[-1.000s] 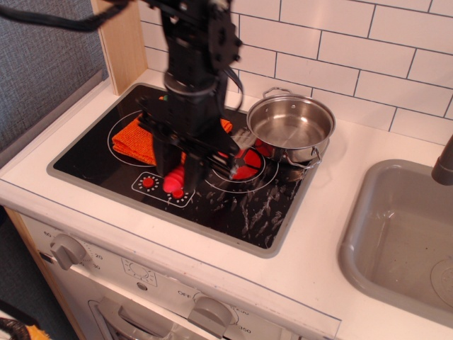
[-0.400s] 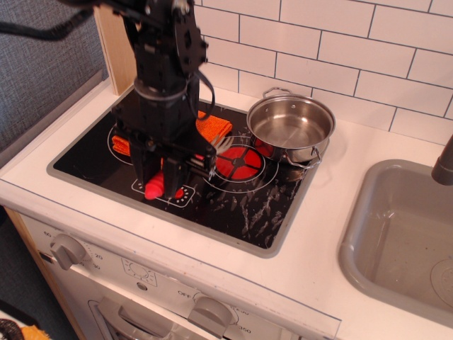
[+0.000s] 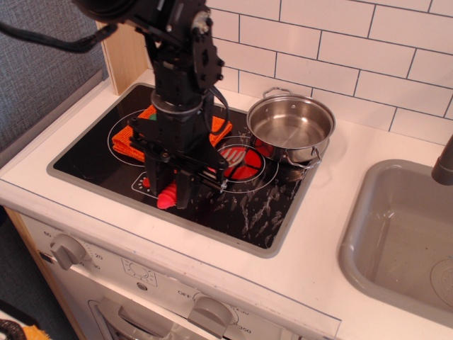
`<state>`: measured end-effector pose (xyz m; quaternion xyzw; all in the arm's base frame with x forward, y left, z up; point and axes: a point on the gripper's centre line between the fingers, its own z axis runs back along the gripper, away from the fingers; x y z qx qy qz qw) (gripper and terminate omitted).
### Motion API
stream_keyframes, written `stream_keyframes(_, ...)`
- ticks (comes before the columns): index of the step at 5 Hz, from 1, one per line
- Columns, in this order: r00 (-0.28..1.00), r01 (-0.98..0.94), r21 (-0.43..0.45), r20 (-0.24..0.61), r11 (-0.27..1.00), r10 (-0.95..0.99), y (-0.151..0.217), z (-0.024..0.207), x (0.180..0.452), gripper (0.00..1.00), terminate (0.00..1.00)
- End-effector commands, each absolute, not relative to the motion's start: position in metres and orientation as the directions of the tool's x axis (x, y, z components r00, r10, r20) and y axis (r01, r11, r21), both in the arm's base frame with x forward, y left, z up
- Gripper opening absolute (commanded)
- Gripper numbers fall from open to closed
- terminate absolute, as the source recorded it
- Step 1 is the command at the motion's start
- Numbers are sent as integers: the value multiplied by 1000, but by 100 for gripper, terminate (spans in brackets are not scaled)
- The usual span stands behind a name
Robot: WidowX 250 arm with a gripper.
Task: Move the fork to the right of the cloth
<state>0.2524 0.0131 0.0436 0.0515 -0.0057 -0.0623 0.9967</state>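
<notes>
The orange cloth (image 3: 126, 139) lies on the back left burner of the black stove top (image 3: 248, 212), partly hidden behind my arm. My gripper (image 3: 173, 193) points down over the front of the stove, in front of the cloth. It is shut on the red ribbed handle of the fork (image 3: 167, 197), whose end sticks out below the fingers. A silvery part that may be the tines shows to the right, over the red burner ring (image 3: 244, 168). I cannot tell if the fork touches the stove.
A steel pot (image 3: 290, 122) stands on the back right burner, close to the red ring. A grey sink (image 3: 403, 234) is at the right. Knobs (image 3: 67, 248) line the front panel. A wooden post (image 3: 124, 42) and the tiled wall stand behind.
The gripper, still holding the fork, swung left over the cloth's front edge and has now come back a little right and toward the front. More of the cloth shows at the left.
</notes>
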Motion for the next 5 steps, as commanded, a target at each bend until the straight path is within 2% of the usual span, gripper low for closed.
stream_keyframes(1,988,149,95,24,984,-151,17,51,253,100,0)
stream_keyframes(2,987,155,78,19,985,-157,17,50,254,100,0)
stream_keyframes(4,982,126,47,139,991,-131,34,82,257,100,0)
stream_keyframes(5,985,111,17,131,994,-113,42,81,260,100,0)
